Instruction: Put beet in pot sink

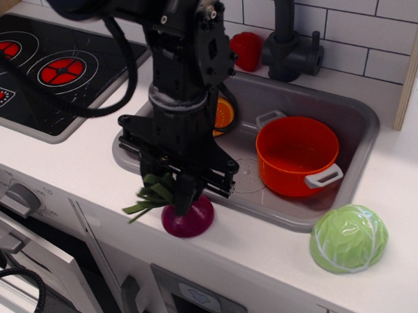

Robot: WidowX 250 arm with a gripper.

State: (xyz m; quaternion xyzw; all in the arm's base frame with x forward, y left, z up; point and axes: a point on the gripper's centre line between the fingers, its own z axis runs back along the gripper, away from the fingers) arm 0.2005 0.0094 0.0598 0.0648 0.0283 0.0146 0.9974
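The beet [191, 219], a dark magenta bulb with green stalks, sits on the white counter edge just in front of the sink [351, 117]. My gripper [172, 193] points down right over it, its fingers closed in on the green stalks just above the bulb. The stalks splay out to the lower left. The bulb still rests on the counter. The orange-red pot [296, 155] with grey handles stands upright and empty in the right half of the sink, to the right of my gripper.
An orange slice [223, 115] lies in the sink behind my arm. A pale green cabbage [348, 238] sits on the counter at the front right. A red strawberry [247, 48] and the dark faucet [288, 54] stand behind the sink. The black stove [43, 74] is at the left.
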